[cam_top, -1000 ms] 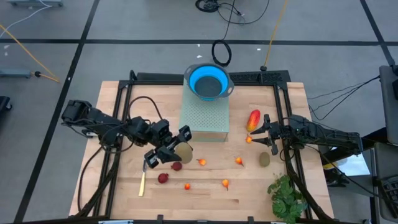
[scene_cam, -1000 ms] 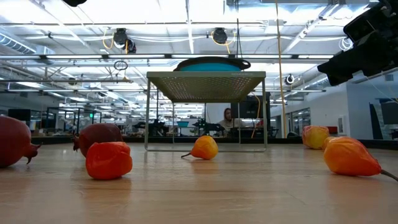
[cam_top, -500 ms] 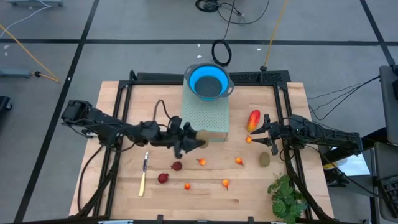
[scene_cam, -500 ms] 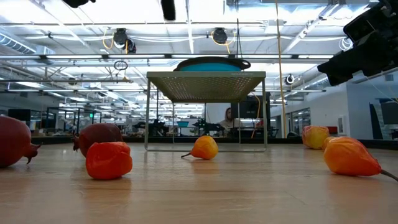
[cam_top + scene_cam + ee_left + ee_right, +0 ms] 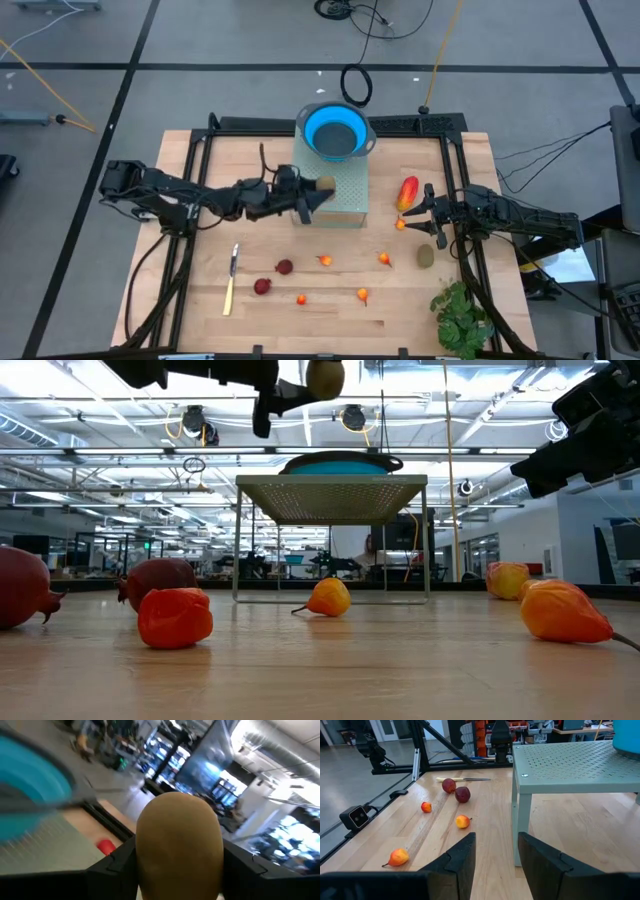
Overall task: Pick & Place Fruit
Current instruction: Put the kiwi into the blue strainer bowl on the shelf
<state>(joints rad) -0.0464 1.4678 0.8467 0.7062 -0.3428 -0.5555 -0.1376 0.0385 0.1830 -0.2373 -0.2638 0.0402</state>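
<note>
1. My left gripper (image 5: 318,192) is raised above the pale green perforated stand (image 5: 345,200), near its front left part, with the arm reaching in from the table's left side.
2. Its jaws are closed around a brownish-olive oval (image 5: 324,185); in my left wrist view that oval (image 5: 180,845) fills the space between my two dark fingers (image 5: 117,865), pressed on both sides.
3. In the low view the oval (image 5: 325,378) hangs high above the stand's top (image 5: 332,495), clear of it.
4. The blue bowl (image 5: 336,131) sits on the far end of the stand, beyond the held oval.
5. My right gripper (image 5: 425,215) waits well above the table on the right side, jaws partly apart with nothing between them; the gap shows bare wood in my right wrist view (image 5: 496,865).
6. The long red-and-yellow piece (image 5: 407,192) lies just beside that gripper, and a tiny orange one (image 5: 401,225) lies close to its tips.
7. A second olive oval (image 5: 426,257) rests on the table near the plant (image 5: 462,315).
8. Two dark red round ones (image 5: 284,267) (image 5: 262,286) lie in the front middle.
9. Four small orange pieces (image 5: 324,261) (image 5: 384,259) (image 5: 301,299) (image 5: 362,295) are scattered near them.
10. The knife (image 5: 230,281) lies left of the red ones.
</note>
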